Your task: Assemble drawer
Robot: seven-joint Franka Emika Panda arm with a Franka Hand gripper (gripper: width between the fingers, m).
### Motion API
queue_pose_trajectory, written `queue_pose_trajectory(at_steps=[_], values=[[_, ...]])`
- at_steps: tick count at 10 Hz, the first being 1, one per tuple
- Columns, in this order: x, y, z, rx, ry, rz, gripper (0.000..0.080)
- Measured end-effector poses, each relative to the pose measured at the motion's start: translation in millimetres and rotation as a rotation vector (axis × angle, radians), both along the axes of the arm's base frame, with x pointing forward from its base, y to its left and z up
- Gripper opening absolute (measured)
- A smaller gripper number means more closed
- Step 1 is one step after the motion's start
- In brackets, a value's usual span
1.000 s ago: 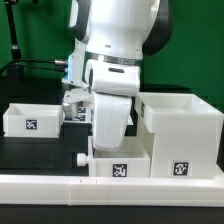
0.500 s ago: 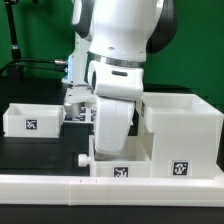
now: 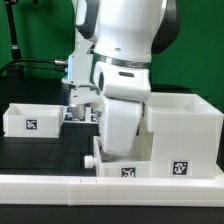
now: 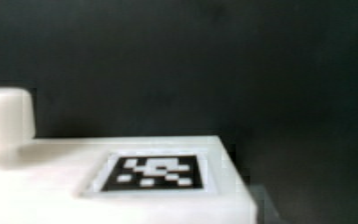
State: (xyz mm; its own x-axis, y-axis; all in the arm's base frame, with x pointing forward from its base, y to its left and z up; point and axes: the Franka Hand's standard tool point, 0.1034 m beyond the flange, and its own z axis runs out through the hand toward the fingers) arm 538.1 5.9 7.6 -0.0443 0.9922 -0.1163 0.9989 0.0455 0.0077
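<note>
The white drawer casing (image 3: 186, 128) stands at the exterior view's right, with a tag on its front. A small white tray (image 3: 128, 170) with a round knob (image 3: 88, 159) lies just left of the casing, by the rail. The arm's hand (image 3: 122, 125) hangs low right over this tray, and its fingers are hidden behind the hand and the tray. The wrist view shows a white tagged face (image 4: 155, 172) of the tray close up, with the knob (image 4: 2, 122) beside it; no fingers show there. A second open-top tray (image 3: 30, 118) sits at the left.
A long low white rail (image 3: 60, 186) runs along the front edge. The marker board (image 3: 78, 113) lies at the back between the left tray and the arm. A green wall and cables are behind. The table top is black.
The arm's hand has shifted toward the exterior view's right. The knobbed tray under it has slid the same way, closer to the casing.
</note>
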Motion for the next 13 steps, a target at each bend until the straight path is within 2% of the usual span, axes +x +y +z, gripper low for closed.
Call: queue_pose_trajectory(at_steps=[13], values=[[-1.6, -1.1, 0.8, -0.005, -0.001, -0.108, 0.0049]])
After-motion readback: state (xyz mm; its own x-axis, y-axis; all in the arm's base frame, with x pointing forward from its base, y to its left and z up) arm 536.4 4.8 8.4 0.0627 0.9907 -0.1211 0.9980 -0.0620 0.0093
